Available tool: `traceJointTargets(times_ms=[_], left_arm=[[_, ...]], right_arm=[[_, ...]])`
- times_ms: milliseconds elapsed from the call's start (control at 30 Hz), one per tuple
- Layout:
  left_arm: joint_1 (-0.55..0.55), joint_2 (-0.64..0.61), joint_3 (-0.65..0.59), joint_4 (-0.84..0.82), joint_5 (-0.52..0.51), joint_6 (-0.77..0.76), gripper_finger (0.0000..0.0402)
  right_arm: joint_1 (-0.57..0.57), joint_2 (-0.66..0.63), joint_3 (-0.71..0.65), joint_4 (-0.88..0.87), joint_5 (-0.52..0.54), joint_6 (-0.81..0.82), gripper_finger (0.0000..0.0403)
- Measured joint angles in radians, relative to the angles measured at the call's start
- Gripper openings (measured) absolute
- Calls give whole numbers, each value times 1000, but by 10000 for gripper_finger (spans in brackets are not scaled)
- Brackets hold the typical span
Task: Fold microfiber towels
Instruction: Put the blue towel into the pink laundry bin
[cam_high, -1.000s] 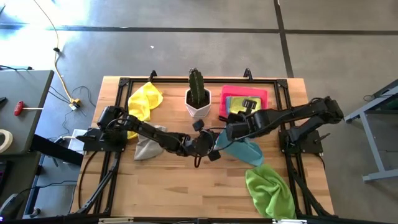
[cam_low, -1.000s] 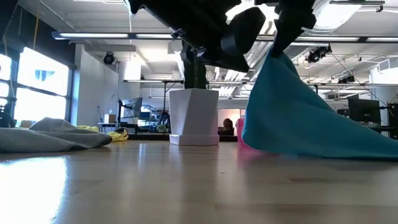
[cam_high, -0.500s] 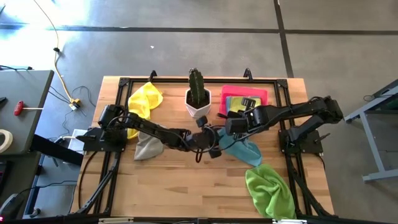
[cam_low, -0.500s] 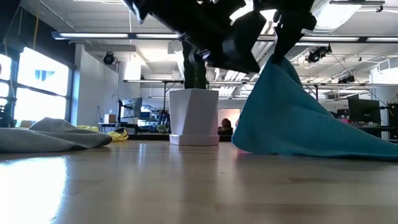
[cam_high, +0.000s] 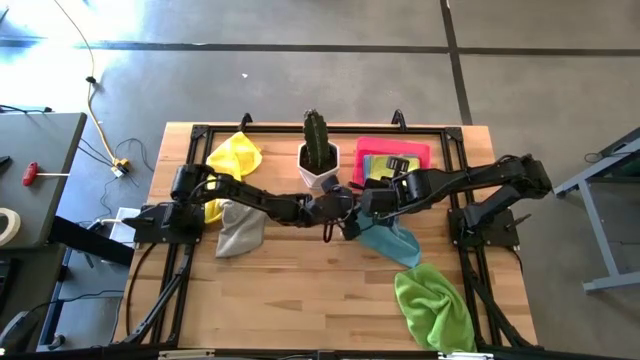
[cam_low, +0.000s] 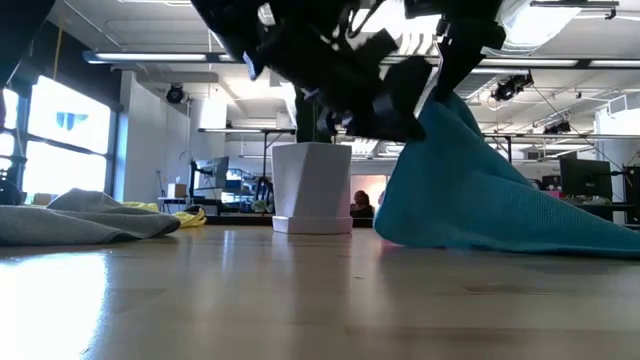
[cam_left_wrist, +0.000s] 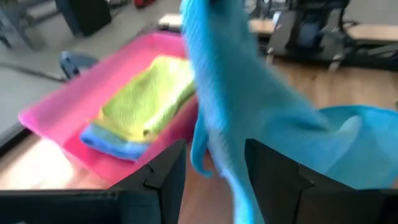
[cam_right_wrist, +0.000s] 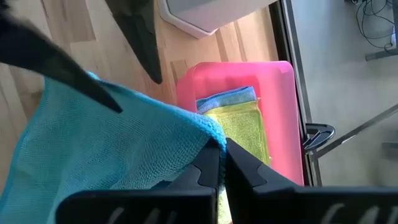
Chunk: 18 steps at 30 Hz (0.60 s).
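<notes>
Your right gripper (cam_right_wrist: 216, 163) is pinched tight on a corner of the blue towel (cam_high: 390, 243), lifted mid-table beside the pink tray (cam_high: 415, 150). Left gripper (cam_left_wrist: 214, 165) gapes empty at the hanging edge; misjudge it, you grab air or collide.

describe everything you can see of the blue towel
The blue towel is a soft, finely textured teal cloth. The right gripper pinches one corner with shut jaws, holding it up so it hangs in a tent shape, its lower end spread on the table in front of the pink tray. The left gripper, jaws open, straddles its hanging edge.
</notes>
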Motion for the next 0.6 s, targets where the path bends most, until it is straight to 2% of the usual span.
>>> traceJointTargets(times_ms=[100, 333, 600], left_arm=[[9, 32, 0, -16, 24, -48, 151], [-35, 32, 0, -181, 80, -144, 136], [-82, 59, 2, -181, 89, -170, 120]], right_arm=[[0, 0, 0, -1, 0, -3, 0], [0, 0, 0, -1, 4, -23, 0], [0, 0, 0, 5, 12, -19, 0]])
